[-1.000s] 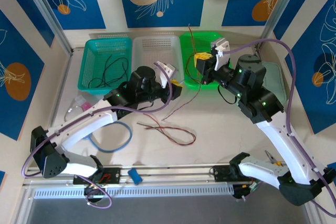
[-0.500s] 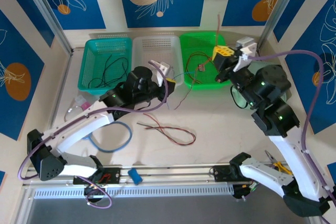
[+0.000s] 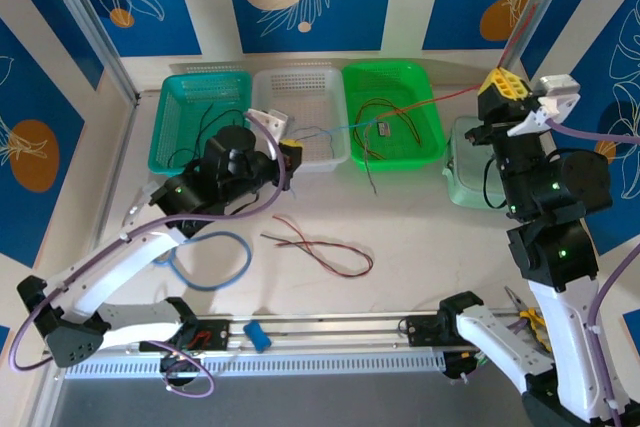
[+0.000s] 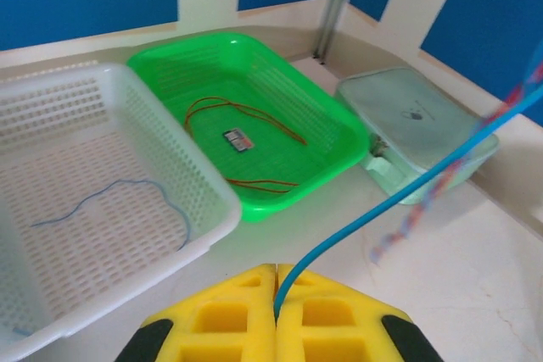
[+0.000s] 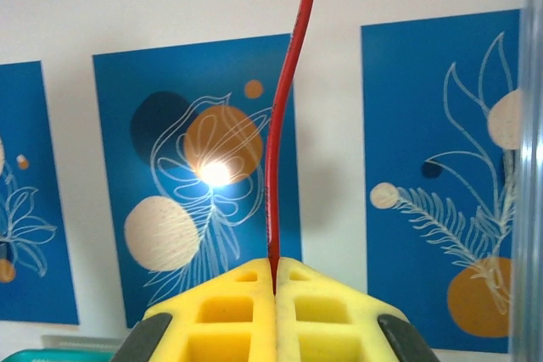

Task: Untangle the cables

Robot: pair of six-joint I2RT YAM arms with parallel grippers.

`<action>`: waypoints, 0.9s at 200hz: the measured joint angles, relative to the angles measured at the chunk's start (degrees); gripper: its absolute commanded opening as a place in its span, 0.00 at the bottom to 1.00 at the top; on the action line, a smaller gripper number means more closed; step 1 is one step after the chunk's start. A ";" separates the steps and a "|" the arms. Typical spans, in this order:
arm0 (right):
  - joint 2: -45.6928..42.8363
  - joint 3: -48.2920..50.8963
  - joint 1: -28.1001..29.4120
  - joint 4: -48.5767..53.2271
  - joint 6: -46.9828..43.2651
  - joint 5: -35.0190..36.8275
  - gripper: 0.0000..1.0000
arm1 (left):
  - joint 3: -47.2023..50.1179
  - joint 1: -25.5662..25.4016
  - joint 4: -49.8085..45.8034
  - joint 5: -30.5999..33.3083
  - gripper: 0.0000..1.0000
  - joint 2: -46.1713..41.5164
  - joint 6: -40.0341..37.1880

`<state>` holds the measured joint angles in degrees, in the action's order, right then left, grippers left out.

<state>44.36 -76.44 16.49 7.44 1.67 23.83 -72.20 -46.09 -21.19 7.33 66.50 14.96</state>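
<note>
Wires, a loose red and black pair [image 3: 322,250], rest on the table [image 3: 420,237] nearer the arm bases than the green basket [image 3: 432,132], apart from both grippers. Just left of that basket the left gripper [image 3: 291,150] is clamped on a blue wire [image 4: 424,177], which runs rightward above the basket, seemingly wound with a red wire [image 5: 273,209] pinched in the closed right gripper [image 3: 499,87] beyond the basket's far right corner. That span's long axis runs left to right between the jaws, so parting it likely means pulling along it.
</note>
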 measured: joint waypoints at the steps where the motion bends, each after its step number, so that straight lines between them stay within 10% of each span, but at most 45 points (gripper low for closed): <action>1: 0.00 -0.04 -0.20 -0.11 0.00 -0.02 0.00 | 0.02 0.07 -0.09 0.04 0.00 -0.04 0.04; 180: 6.58 -10.10 -21.29 -3.96 2.91 -5.09 0.00 | 25.94 8.44 -17.42 8.28 0.00 -18.73 17.73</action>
<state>50.94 -86.54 -4.80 3.49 4.58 18.74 -46.26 -37.65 -38.61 15.62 47.77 32.69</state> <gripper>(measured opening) 0.050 0.060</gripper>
